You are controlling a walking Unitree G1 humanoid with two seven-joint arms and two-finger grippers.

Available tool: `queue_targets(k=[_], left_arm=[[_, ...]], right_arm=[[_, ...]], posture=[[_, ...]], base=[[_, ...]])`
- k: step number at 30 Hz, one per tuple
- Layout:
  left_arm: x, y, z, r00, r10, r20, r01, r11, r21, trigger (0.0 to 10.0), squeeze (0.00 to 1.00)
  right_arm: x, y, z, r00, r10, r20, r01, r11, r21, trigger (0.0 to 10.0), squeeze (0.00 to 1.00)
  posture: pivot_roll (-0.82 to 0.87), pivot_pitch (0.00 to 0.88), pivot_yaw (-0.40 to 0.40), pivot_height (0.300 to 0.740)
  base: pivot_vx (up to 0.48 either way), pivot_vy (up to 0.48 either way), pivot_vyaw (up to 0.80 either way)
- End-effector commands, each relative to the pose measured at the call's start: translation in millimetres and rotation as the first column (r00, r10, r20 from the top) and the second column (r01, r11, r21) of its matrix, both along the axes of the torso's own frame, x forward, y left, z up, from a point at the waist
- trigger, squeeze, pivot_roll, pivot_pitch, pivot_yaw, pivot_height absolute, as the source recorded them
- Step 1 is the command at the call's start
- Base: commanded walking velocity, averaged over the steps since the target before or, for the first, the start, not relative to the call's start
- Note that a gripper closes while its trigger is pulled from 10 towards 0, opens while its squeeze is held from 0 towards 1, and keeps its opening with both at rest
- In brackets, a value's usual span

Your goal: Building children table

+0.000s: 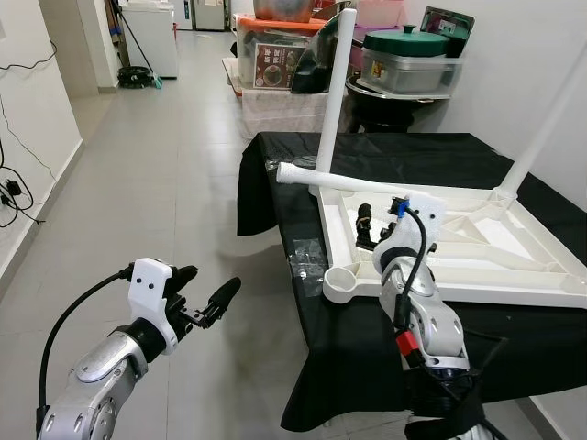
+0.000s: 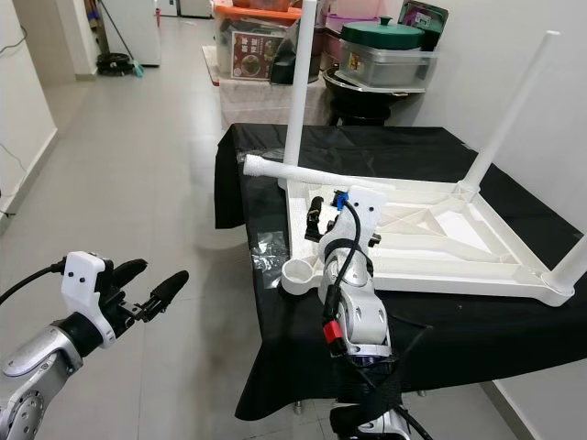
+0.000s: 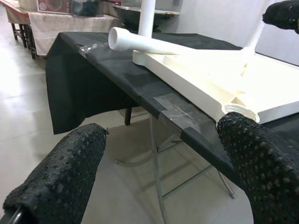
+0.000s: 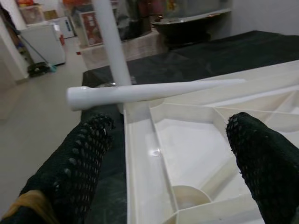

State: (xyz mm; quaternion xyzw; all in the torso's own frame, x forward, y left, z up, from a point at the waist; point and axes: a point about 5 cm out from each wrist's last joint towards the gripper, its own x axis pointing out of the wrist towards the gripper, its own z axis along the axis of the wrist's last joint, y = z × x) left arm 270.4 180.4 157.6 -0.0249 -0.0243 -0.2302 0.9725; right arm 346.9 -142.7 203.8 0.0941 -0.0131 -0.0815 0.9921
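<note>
While hovering over bare floor well left of the table [image 1: 275, 174], held nothing in the left gripper [image 1: 206, 298], fingers spread wide. Judged it too far off to catch anything that dropped.

Further right, found the loose leg [image 1: 367, 181] lying across the far left corner of the upturned top [image 1: 514, 275], its thick open end jutting out past the rim to the left. Looked white, smooth, round and tapered, so likely to roll. Feared that a nudge could send it off the table to the floor. Feared too that a pinch on the narrowing shaft might slip, or that the leg might meet the socket [image 1: 341, 282] at a tilt and jam.

Saw that socket empty at the near left corner, and another leg [image 1: 336, 92] upright at the far left.

Right again, kept the right gripper [image 1: 383, 220] over the top's near left part, fingers wide apart, gripping nothing.
</note>
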Motion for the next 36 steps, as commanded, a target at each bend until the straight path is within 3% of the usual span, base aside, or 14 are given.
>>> queue_targets(k=[1,13,23,36], left_arm=[[1.3,0.4,-2,1.000,0.014,0.001,-0.014,1.000,-0.005,10.0,0.00],[10.1,-3.0,3,0.997,0.072,0.016,-0.072,0.997,-0.036,10.0,0.00],[11.2,-5.3,4,0.997,0.071,0.019,-0.070,0.996,-0.049,10.0,0.00],[13.3,-4.1,11,0.995,0.088,0.043,-0.085,0.993,-0.081,10.0,0.00]], right_arm=[[0.3,0.3,3,1.000,0.003,0.019,-0.003,1.000,0.001,10.0,0.00],[-1.1,19.6,8,0.989,0.140,0.054,-0.137,0.989,-0.050,10.0,0.00],[-1.8,24.1,3,0.985,0.169,0.030,-0.167,0.984,-0.058,10.0,0.00],[-1.2,25.7,-2,0.979,0.201,0.011,-0.200,0.978,-0.064,10.0,0.00]], posture=[[0.08,0.000,-0.083,0.740],[0.07,0.000,-0.070,0.740],[0.07,0.000,-0.066,0.740],[0.07,0.000,-0.067,0.740]], base=[[0.000,0.000,0.00],[0.000,0.000,0.00],[0.000,0.000,0.00],[0.330,0.000,0.00]])
